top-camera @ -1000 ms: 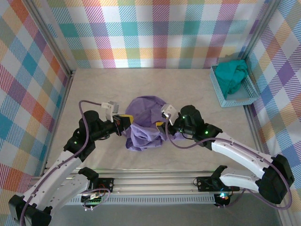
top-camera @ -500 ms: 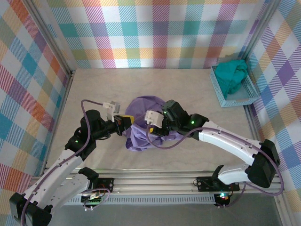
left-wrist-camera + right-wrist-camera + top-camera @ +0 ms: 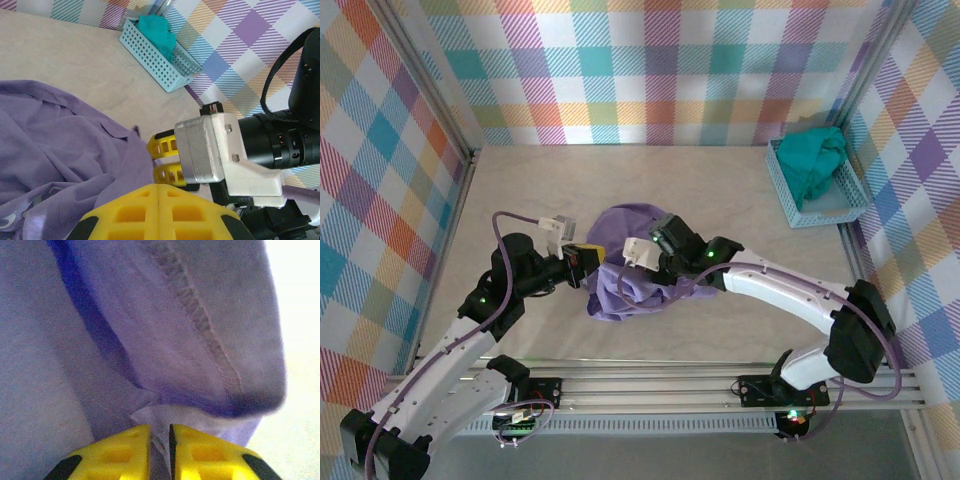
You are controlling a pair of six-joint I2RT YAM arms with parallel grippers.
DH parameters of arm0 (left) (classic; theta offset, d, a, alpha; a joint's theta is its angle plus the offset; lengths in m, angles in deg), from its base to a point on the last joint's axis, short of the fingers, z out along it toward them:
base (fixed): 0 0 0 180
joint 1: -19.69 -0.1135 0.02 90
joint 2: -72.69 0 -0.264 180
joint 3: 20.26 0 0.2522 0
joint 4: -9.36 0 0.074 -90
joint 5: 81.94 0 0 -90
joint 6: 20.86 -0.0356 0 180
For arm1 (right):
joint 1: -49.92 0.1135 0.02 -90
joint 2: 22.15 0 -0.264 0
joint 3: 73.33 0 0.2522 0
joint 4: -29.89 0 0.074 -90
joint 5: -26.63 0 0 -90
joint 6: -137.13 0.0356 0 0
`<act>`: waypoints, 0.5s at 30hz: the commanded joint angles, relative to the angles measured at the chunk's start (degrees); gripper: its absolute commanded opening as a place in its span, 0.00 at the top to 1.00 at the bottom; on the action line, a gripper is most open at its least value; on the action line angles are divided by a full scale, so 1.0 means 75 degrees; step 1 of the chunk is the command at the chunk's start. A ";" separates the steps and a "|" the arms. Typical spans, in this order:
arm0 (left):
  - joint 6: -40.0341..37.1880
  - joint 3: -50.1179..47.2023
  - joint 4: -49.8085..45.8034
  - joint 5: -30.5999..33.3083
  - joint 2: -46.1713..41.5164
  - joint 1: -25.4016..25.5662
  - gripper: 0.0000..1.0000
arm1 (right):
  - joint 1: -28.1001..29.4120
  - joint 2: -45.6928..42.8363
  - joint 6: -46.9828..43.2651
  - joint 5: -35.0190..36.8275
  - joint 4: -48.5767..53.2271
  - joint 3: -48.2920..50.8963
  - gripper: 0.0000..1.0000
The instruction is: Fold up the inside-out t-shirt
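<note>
Fingers (image 3: 115,452) of right gripper (image 3: 159,442) clenched on a pale fold of crumpled lavender-purple cotton t-shirt (image 3: 632,292), stitched hem just above; left gripper (image 3: 157,202) pressed shut at the shirt's left edge — cloth caught or not, unclear; shirt heaped mid-table on pale tabletop (image 3: 740,210); well apart at far right, light-blue perforated plastic basket (image 3: 840,205) holding teal-green garment (image 3: 815,160).

Bright, even light from overhead washed the table (image 3: 750,210) — shadows were soft and short. Beside the inside-out t-shirt (image 3: 150,330), the right wrist view blew out white; the right gripper sat blurred, too close.
</note>
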 commanded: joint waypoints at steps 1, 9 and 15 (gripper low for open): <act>-0.0179 0.0114 -0.0034 0.0150 -0.0077 0.0055 1.00 | 0.0043 -0.0469 0.0073 0.0022 -0.0874 0.0267 0.97; -0.0042 0.0211 -0.0544 0.1301 -0.0100 0.0044 1.00 | -0.0356 -0.2016 0.1191 -0.1553 -0.1391 0.1084 1.00; 0.0009 0.0221 -0.0567 0.1578 -0.0188 0.0043 1.00 | -0.1461 -0.3087 0.2799 -0.3404 -0.2242 0.1699 1.00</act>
